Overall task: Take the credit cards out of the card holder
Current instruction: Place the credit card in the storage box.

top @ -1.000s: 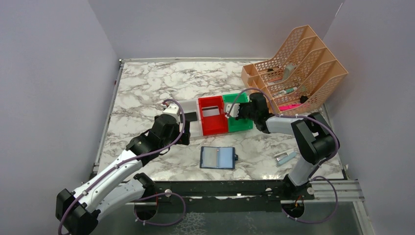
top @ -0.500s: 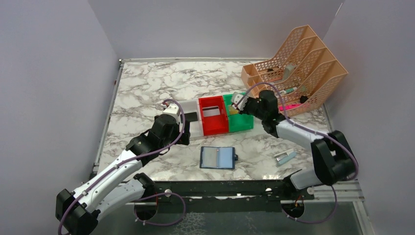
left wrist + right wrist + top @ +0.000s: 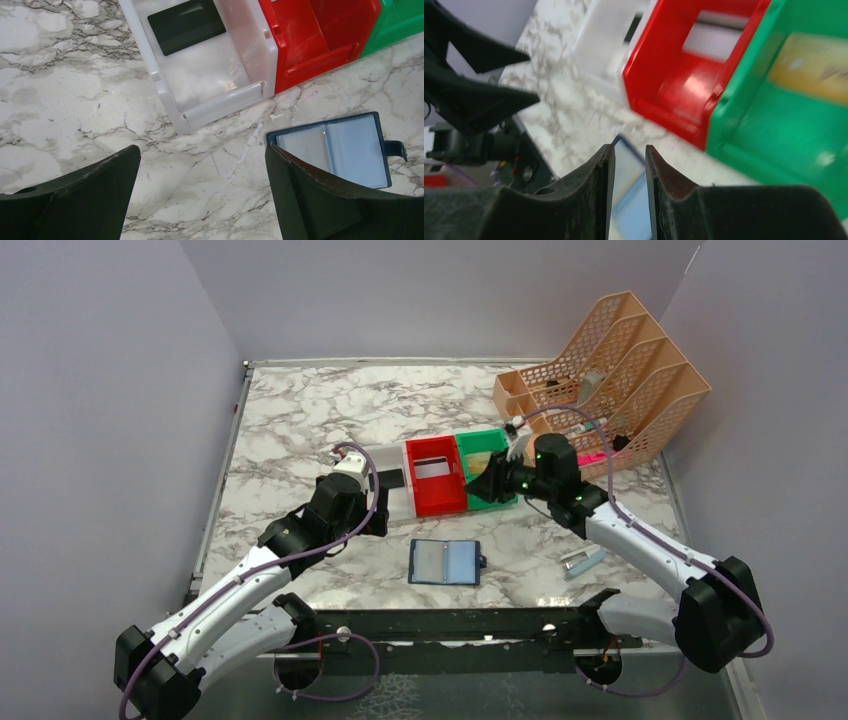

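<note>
The card holder (image 3: 445, 562) lies open on the marble, navy with a pale blue inside (image 3: 340, 150). A gold card (image 3: 483, 444) lies in the green bin (image 3: 497, 498); the right wrist view shows it too (image 3: 811, 65). A whitish card (image 3: 432, 469) rests in the red bin (image 3: 437, 502), and a black card (image 3: 186, 25) in the white bin (image 3: 220, 100). My right gripper (image 3: 490, 484) hovers over the green bin's near edge, open by a narrow gap (image 3: 630, 147) with nothing in it. My left gripper (image 3: 201, 150) is wide open above bare marble, left of the holder.
A peach mesh organiser (image 3: 600, 370) stands at the back right. A small silver-blue stapler-like object (image 3: 582, 560) lies near the front right. The three bins sit side by side mid-table.
My right gripper drew back from inside the green bin toward its near edge, and its jaws parted. The gold card now lies in that bin. The left arm stayed still.
</note>
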Robot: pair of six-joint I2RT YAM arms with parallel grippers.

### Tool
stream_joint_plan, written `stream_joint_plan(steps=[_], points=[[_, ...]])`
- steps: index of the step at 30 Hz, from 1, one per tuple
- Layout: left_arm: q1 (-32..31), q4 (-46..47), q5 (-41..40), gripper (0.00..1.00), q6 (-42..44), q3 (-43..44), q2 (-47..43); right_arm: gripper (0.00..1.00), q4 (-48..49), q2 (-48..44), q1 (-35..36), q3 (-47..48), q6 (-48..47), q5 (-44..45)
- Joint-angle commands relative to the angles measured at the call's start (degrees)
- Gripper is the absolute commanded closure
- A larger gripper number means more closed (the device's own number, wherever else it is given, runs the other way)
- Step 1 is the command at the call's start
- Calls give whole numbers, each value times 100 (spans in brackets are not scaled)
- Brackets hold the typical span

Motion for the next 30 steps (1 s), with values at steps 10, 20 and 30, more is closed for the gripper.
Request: stream_joint_plan(steps=[10, 20, 30], points=[[27, 204, 105, 1, -3, 19, 259, 63, -2786, 643, 2682, 605, 1965, 3572], [31, 201, -452, 1, -75, -42, -268, 58, -2698, 1974, 3709, 1059, 2474, 3874], [31, 203, -748, 1, -143, -100, -555, 54, -3254, 3208, 4116, 2009, 2753, 4501]])
